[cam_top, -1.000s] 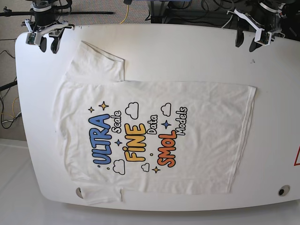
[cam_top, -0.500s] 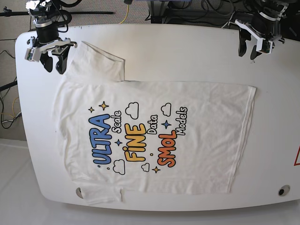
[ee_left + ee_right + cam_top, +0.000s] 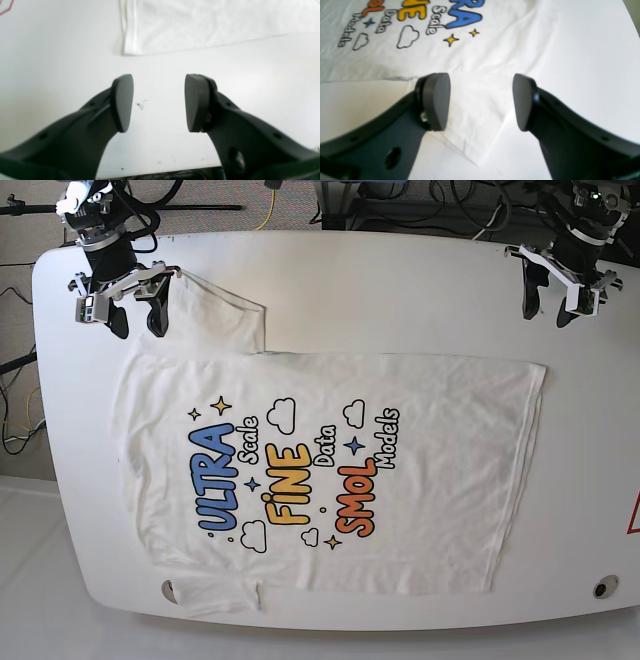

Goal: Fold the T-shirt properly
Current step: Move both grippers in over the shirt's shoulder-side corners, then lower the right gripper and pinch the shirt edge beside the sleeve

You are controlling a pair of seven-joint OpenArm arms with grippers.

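End effector on the right arm is spread wide and holding nothing, poised above the upper sleeve of the T-shirt, with the sleeve's hem showing in the gap between its dark pads. Those pads are clearly not touching the cloth. The shirt itself lies flat, print up, across the middle of the white tabletop, collar end toward the base view's left and bottom hem toward its right. Blue "ULTRA", yellow "FINE" and orange "SMOL" read clearly from above, but the right wrist camera cuts the print off at the frame's top edge, so only parts of those words, the smaller "Scale", "Data" and "Models", two clouds and a few stars show there. The lower sleeve runs to the tabletop's near rim, and its far edge is hard to separate from the white surface. White on white blurs most of the shirt's outline.

Over on the other side, the left end effector is also released, pads apart, over bare tabletop just short of the hem's corner, clearly not touching the fabric. Small dark specks mark the surface between its pads. Its own arm fills the lower corners of that wrist view, and cables behind the tabletop's edge are barely visible.
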